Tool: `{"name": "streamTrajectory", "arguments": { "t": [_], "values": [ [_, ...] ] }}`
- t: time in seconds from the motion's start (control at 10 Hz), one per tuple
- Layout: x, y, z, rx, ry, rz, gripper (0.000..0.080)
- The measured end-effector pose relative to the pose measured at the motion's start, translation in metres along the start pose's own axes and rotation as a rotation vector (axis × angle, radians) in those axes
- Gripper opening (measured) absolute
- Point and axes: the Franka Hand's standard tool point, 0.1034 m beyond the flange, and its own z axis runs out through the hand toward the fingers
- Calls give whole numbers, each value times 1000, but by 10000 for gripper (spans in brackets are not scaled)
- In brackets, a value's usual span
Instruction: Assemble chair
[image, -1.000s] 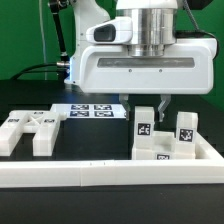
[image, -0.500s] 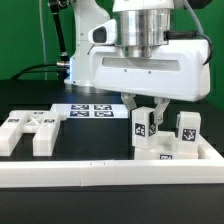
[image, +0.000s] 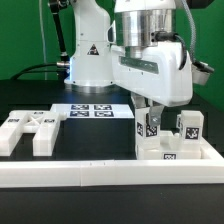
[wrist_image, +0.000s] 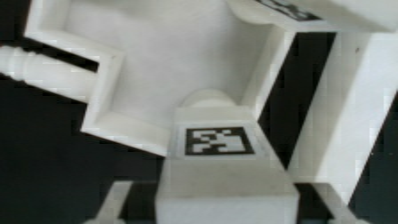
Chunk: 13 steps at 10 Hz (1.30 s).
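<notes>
1. The pincer (image: 150, 110) points almost straight down over the chair parts, its broad white body turned at an angle to the exterior view.
2. Its jaws are about half closed and clamp an upright post (image: 149, 130) by the top – the post sits directly between and below the fingers, with its square tag facing out.
3. In the wrist view the same post (wrist_image: 217, 150) fills the space between the jaws, tag uppermost. Beyond it lies a larger white part (wrist_image: 285, 80); which part this is I cannot tell.
4. The post stands on a base slab (image: 175, 153) just under the pincer.
5. A second post (image: 187, 128), also tagged, stands on that slab just beside the pincer, on the exterior view's right, apart from the fingers.
6. A legged part (image: 30, 130) lies well away from the pincer, toward the exterior view's left, on the black desk (image: 30, 95).
7. The marker board (image: 93, 110) lies flat behind and beside the pincer – between it and the legged part.
8. The border rail (image: 100, 177) runs along the front, below the pincer.
</notes>
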Motion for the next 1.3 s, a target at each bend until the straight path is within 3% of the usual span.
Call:
{"name": "streamTrajectory", "arguments": {
  "t": [0.2, 0.4, 0.5, 0.6, 0.7, 1.1, 1.3],
  "values": [
    [0, 0, 0, 0, 0, 13, 291],
    [0, 0, 0, 0, 0, -37, 519],
    [-2, 0, 0, -9, -3, -84, 519],
    [-2, 0, -1, -12, 2, -200, 623],
    [-2, 0, -1, -13, 3, -364, 641],
    [0, 0, -1, -10, 3, -619, 649],
    [-1, 0, 0, -33, 21, -822, 649]
  ]
}}
